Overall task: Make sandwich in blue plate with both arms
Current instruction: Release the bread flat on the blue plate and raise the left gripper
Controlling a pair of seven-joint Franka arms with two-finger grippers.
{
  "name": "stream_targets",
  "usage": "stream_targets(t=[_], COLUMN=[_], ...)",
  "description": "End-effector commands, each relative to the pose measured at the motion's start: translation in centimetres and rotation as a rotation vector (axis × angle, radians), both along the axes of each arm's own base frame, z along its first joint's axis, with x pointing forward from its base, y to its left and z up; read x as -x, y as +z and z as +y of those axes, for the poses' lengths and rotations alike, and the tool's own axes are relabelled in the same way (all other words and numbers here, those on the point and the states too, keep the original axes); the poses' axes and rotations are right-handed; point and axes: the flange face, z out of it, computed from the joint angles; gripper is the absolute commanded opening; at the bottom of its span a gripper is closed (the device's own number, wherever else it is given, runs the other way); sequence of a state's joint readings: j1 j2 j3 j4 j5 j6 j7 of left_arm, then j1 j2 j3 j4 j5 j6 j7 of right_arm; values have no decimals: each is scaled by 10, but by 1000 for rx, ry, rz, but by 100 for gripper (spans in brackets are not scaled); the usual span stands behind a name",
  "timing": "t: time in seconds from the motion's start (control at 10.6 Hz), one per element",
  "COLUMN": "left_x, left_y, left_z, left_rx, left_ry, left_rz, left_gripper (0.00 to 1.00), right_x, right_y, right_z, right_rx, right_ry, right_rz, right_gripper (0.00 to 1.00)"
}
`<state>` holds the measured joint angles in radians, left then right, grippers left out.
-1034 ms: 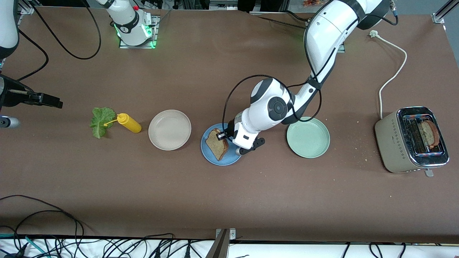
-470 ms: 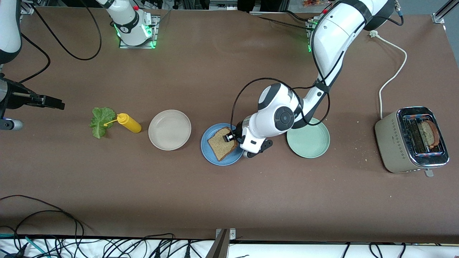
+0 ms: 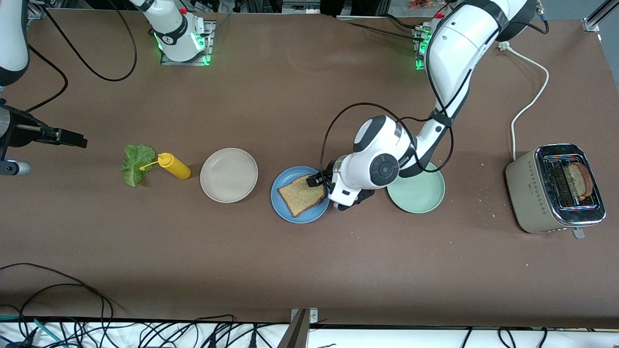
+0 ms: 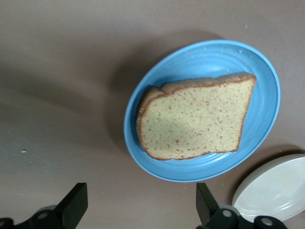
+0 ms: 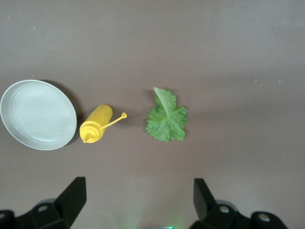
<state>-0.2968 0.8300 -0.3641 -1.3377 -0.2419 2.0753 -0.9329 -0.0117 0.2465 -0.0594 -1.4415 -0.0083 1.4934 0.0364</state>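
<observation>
Front view: a brown tabletop (image 3: 309, 270) carries a row of things. A blue plate (image 3: 283, 205) sits mid-table with one slice of toasted bread (image 3: 302, 195) lying flat on it. The left claw (image 3: 333, 191) hangs over the plate's edge toward the left arm's end, beside a pale green plate (image 3: 416, 193). A beige plate (image 3: 228, 175), a yellow squeeze bottle (image 3: 175, 166) and a lettuce leaf (image 3: 134, 164) lie toward the right arm's end. A toaster (image 3: 556, 188) at the left arm's end holds a second slice (image 3: 579, 180). The right claw (image 3: 72, 139) waits over bare tabletop near the lettuce.

Left wrist view: the fingers (image 4: 74, 207) stand wide apart, holding nothing, above the bread (image 4: 195, 121) on the blue plate (image 4: 264, 100).

Right wrist view: fingers (image 5: 71, 195) spread apart and empty, above the lettuce (image 5: 166, 117), bottle (image 5: 95, 125) and beige plate (image 5: 35, 114).
</observation>
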Motion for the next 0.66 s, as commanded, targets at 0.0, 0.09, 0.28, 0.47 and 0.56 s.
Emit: stream_targets(t=[0.0,0.09,0.28,0.47,0.56], left_x=[-22,-28,-35,-40,-44], left_y=[61,87,130,168,189], left_z=[52,80,133,189,225], left_rx=[-80,-149,-276,-330,-328], left_ry=[-17,-40,-76,-110,-128], left_rz=[-45,-67,-105,-117,-128], left_gripper=[100,100,100,100,100], right_x=[-2,-2,-2,-2,-2], right_y=[4,3,3,4,4], right_z=[-1,-1,-1,-1,-2], right_rx=[-15,-15,-15,-15,-15], right_ry=[-9,-9,-8,0,-1], right_rz=[-4,-3,-3,-5,-5], right_gripper=[100,100,100,100,100])
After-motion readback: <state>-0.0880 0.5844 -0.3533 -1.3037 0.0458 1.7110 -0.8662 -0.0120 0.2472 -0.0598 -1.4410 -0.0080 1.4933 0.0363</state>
